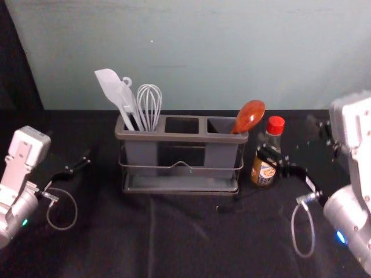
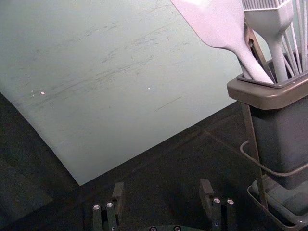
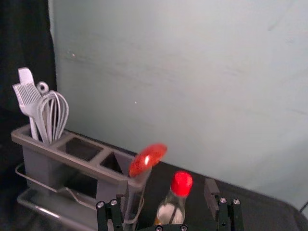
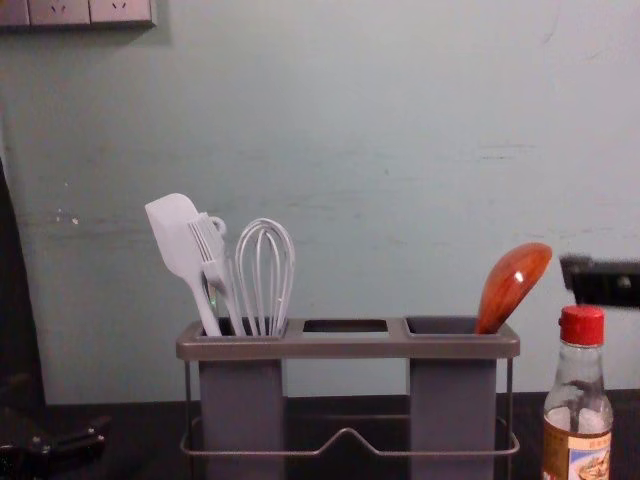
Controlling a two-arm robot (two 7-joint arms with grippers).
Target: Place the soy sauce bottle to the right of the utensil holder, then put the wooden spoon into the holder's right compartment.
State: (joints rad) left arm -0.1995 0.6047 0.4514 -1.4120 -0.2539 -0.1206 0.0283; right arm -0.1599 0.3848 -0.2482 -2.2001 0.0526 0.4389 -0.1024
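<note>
My right tool (image 3: 166, 186) hangs spread, near the upright soy sauce bottle (image 1: 264, 174), right of the utensil holder (image 1: 184, 138). The wooden spoon (image 4: 514, 283) leans bottle-ward from the right compartment (image 4: 437, 326); I'd retreat clear of both. My left tool (image 2: 162, 188) idles leftward, spread.

Looks like a robotics lab or test bench; can't tell what building. Evidence: white-and-silver robot arms, left arm (image 1: 26, 153) and right arm (image 1: 355, 130), status lights lit, cable loops hanging at both. Black cloth (image 1: 116, 243) over the work surface. Plain grey-green wall (image 1: 232, 46) on far side, scuffed, sockets (image 4: 60, 12) high on left. Kitchen items: holder (image 1: 188, 137) with utensils (image 1: 149, 104), spoon (image 1: 250, 116), sauce bottle (image 1: 264, 176) on right.
</note>
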